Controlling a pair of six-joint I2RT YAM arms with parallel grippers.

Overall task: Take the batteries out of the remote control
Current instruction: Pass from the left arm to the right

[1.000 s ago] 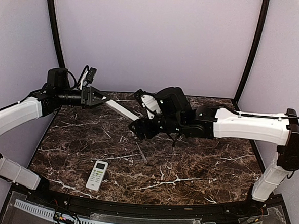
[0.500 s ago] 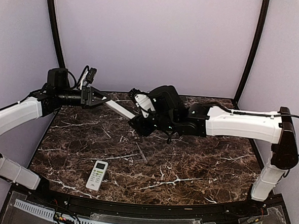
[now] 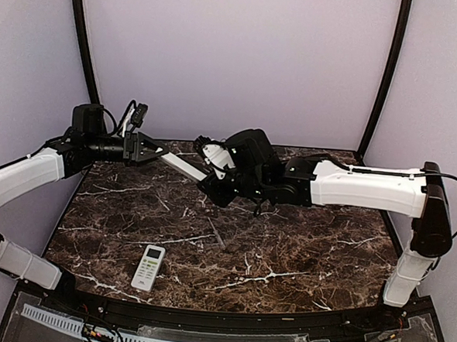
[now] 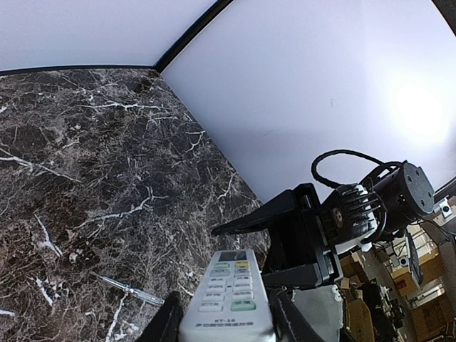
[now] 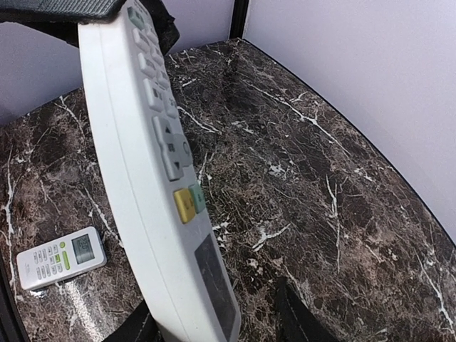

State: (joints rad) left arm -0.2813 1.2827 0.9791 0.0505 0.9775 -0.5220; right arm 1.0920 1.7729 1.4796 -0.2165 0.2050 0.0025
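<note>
Status: long remote (image 3: 184,167) is in the air over the back-left of the tabletop (image 3: 309,246), spanning between the two arms.

- left tool (image 3: 156,151): clenched on the keypad end. Left wrist view shows the body wedged between both fingers.
- right tool (image 3: 214,187): straddles the display end. Right wrist view shows a gap between one finger (image 5: 288,313) and the casing, so I read it as not clamped.
- batteries: none visible. Both wrist views show only the button face, so the cells are presumably inside, behind a back cover I can't see.

Step in hand, my read: get a two-handed hold so the back can be opened.

How to do it well:
- Seat the right pads squarely on the long side edges, not on the display or buttons.
- Grip firm before the left one loosens.
- The cover likely sits at the left tool's end, so that hold may need to slide clear of it.
- Roll the back upward and work low so the cells can't roll away.

small remote (image 3: 149,267) near the front and thin rod (image 3: 217,234) mid-tabletop are both well apart from the work.
</note>
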